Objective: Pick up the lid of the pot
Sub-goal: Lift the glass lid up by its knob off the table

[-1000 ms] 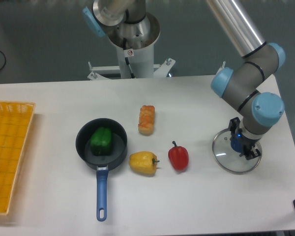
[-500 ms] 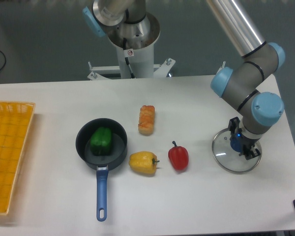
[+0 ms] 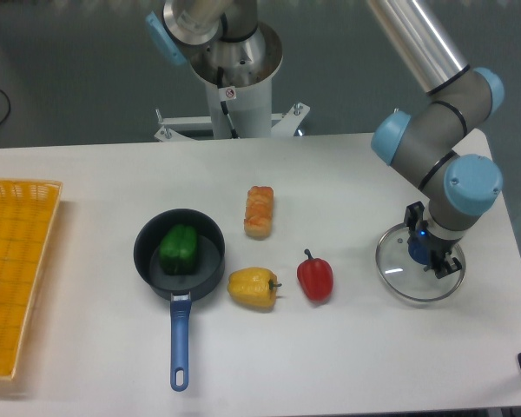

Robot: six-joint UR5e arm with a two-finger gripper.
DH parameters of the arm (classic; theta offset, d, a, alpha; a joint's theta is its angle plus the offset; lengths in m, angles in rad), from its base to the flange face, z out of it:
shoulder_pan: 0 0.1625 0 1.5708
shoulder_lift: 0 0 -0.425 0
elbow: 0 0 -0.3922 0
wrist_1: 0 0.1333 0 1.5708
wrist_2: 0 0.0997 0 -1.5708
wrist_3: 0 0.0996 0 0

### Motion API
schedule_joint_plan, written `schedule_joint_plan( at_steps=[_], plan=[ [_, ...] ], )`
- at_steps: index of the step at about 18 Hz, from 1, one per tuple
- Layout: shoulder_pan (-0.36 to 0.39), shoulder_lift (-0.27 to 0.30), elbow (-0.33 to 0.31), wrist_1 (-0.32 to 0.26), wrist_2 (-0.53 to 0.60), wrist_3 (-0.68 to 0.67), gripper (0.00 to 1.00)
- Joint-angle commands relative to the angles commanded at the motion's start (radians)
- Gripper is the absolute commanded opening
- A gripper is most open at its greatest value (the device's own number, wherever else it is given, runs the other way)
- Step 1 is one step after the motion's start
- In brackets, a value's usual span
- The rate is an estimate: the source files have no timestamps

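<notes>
The gripper (image 3: 431, 241) is at the right side of the table, its two fingers closed around the blue knob of the pot lid. The pot lid (image 3: 403, 276) is a round, clear disc with a thin metal rim, and it looks slightly tilted. The gripper body and fingers cover the lid's upper right part. Whether the rim still touches the table, I cannot tell.
Left of the lid are a red pepper (image 3: 315, 278), a yellow pepper (image 3: 253, 287) and an orange-brown item (image 3: 259, 211). A black pan (image 3: 153, 276) with a blue handle holds a green pepper (image 3: 179, 250). An orange crate (image 3: 16, 287) stands far left.
The gripper and the lid have shifted together slightly up and to the right in the view, and the lid's tilt has changed a little. The other objects stay where they were.
</notes>
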Motion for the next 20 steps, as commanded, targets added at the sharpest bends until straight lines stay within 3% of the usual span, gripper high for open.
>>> schedule_joint_plan(
  at_steps=[9,20],
  plan=[
    [0.002,0.077,-0.015,-0.136,0.035,-0.037,0.54],
    [-0.038,0.118,-0.006,-0.169,0.032,-0.106,0.54]
  ],
)
